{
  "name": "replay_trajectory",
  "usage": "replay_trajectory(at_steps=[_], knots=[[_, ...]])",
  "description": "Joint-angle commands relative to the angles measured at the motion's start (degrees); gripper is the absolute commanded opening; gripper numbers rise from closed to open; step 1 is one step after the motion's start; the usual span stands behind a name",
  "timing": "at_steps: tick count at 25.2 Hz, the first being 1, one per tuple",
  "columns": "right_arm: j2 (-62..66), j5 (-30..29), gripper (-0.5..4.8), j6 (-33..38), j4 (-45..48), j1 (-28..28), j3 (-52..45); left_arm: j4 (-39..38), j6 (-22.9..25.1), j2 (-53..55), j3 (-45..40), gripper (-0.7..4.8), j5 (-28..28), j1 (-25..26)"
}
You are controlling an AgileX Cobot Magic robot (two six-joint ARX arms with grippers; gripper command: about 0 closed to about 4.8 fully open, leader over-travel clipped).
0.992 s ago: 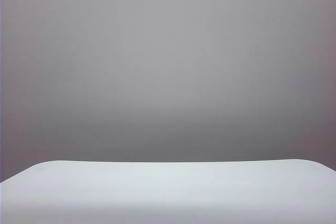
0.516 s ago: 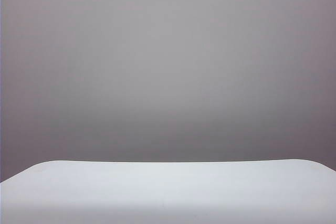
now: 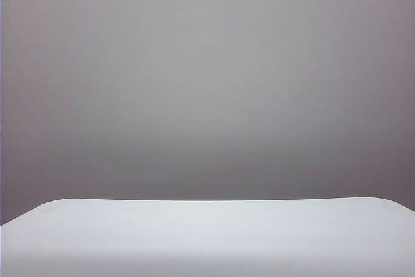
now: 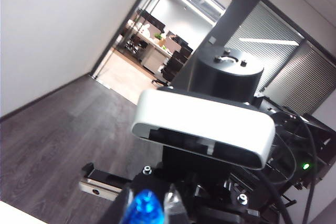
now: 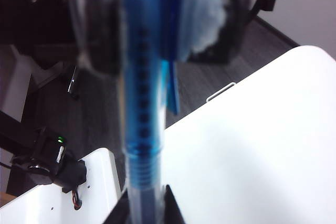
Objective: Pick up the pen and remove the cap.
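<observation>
Progress is sitting past the pickup: the pen (image 5: 140, 124) is off the white bench (image 3: 207, 238), held high above it between the two arms, which are showing only as dark tips at the upper edge of the exterior view. The left claw (image 4: 148, 208) is clamping a blue end of the pen. The right claw (image 5: 147, 203) is closing its tips on the clear barrel below the blue ribbed section. The cap (image 5: 170, 45), with its blue clip, is appearing seated on the pen, though blurred. Pulling the two apart is seemingly what is remaining.
</observation>
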Motion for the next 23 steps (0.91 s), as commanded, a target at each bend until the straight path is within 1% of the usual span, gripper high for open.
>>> replay_trajectory(at_steps=[1,6,9,11,12,16,18,23], knots=[[-0.2,-0.5,-0.02,-0.7,1.0,0.1,0.3,0.2,-1.3,-0.2,0.2,-0.05,1.3,0.0],[-0.2,-4.1,-0.01,-0.7,1.0,0.1,0.3,0.3,-1.0,-0.2,0.2,-0.04,1.0,0.0],[-0.2,-5.1,-0.01,-0.7,0.8,0.1,0.3,0.8,-0.6,-0.2,0.2,-0.05,-0.5,0.1],[-0.2,-5.0,-0.02,-0.7,0.5,0.5,0.3,1.2,0.6,-0.2,0.2,-0.05,-2.2,0.1],[-0.2,-5.3,-0.01,-0.7,0.3,1.1,0.3,1.2,0.7,-0.2,0.2,-0.05,-4.0,0.1],[-0.2,-4.7,-0.01,-1.1,-0.3,3.1,0.3,1.1,3.4,-0.2,0.2,-0.05,-6.1,0.1],[0.0,-3.5,-0.01,-2.1,-1.0,4.3,0.2,1.1,3.5,-0.2,0.2,-0.05,-6.4,0.1],[1.0,-2.8,-0.01,-3.5,-3.9,4.9,0.2,0.9,3.4,-0.2,0.2,-0.05,-6.0,0.2]])
